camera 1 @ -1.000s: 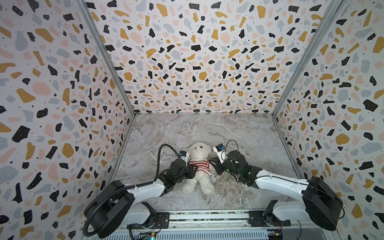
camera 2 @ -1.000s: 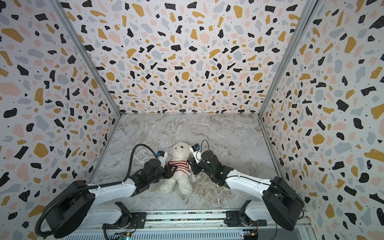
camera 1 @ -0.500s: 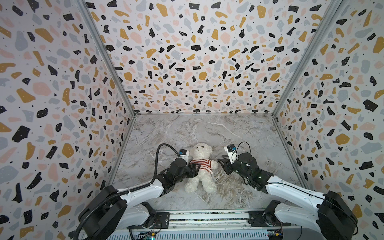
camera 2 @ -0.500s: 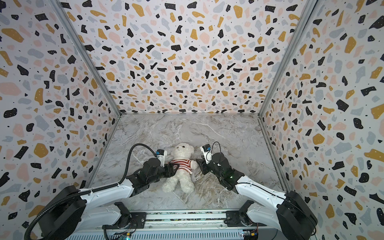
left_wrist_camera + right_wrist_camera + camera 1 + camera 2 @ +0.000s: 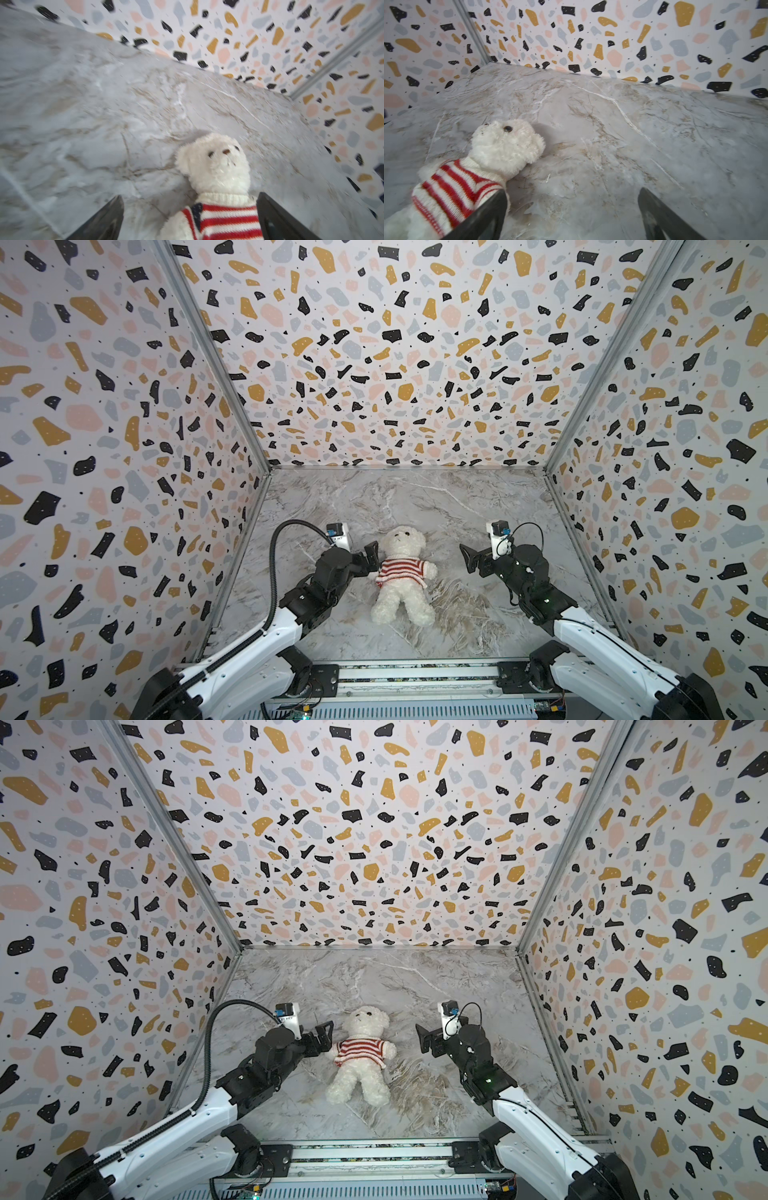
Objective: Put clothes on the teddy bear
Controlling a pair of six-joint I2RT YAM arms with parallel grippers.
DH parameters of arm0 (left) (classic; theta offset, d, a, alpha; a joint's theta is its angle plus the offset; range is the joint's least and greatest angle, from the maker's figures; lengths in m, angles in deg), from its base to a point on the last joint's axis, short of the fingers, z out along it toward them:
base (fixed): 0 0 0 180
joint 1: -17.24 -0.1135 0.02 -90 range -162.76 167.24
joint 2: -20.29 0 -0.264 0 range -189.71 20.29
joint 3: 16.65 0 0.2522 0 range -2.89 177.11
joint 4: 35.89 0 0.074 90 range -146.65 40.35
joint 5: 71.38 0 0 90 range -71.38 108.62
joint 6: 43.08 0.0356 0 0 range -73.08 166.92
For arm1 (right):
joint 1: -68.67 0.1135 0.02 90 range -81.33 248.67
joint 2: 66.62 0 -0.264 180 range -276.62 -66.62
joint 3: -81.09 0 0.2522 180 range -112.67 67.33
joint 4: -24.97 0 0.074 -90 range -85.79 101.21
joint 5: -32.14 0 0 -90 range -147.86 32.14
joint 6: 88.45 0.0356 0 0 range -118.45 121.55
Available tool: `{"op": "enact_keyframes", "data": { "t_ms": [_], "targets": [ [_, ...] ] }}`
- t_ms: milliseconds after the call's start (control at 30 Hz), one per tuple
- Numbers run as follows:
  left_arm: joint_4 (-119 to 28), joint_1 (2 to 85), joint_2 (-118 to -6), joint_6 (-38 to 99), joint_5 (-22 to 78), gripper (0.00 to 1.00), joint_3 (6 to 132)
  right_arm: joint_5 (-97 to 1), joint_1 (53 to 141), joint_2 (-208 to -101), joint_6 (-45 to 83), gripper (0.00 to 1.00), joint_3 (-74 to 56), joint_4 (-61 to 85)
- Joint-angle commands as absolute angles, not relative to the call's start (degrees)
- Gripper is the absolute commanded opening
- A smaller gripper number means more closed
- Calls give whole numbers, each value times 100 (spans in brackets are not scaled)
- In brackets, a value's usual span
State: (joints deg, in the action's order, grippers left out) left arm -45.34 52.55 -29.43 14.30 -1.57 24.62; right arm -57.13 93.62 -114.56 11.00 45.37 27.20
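The bear (image 5: 402,542) lies on its back near the middle of the table (image 5: 415,497), head toward the far edge and legs toward the near edge, with a striped sweater (image 5: 401,570) over its trunk. In both top views its arm on the left arm's side is mostly hidden by the left gripper (image 5: 370,559); only a bit of white paw shows at the fingers in a top view, where the bear (image 5: 368,1021) and sweater (image 5: 360,1050) look the same. The left wrist view cuts off everything below the chest and is blurred, yet it alone shows the face of the bear (image 5: 218,164) close up, the cream collar of the sweater (image 5: 224,218) and a dark patch at the shoulder. There the left gripper (image 5: 190,196) stands wide, its fingers on either side of the shoulder; whether either one touches the fur or knit cannot be told. The right wrist view shows the bear (image 5: 504,145) from the side, one eye visible, legs cut off, and the sweater (image 5: 452,187) partly covered by one finger of the right gripper (image 5: 572,191). The top views settle that overlap: the right gripper (image 5: 466,559) hangs apart from the bear, fingers spread wide, with nothing between them, as the right gripper (image 5: 422,1040) also shows.
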Motion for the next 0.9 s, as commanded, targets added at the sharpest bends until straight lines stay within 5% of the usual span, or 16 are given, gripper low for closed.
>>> {"op": "enact_keyframes", "data": {
  "t_ms": [0,433,867],
  "targets": [
    [-4658,5118,-2712,1848,-1516,100,2576,-5656,8938,-11131,999,99,4730,2814],
    [-3481,4649,-3161,2887,-3556,100,2238,-6367,7550,-11254,1192,99,5589,4292],
    [-790,4245,-3702,4166,-3940,100,1031,-5935,6877,-12050,1060,99,6061,5929]
  ]
}}
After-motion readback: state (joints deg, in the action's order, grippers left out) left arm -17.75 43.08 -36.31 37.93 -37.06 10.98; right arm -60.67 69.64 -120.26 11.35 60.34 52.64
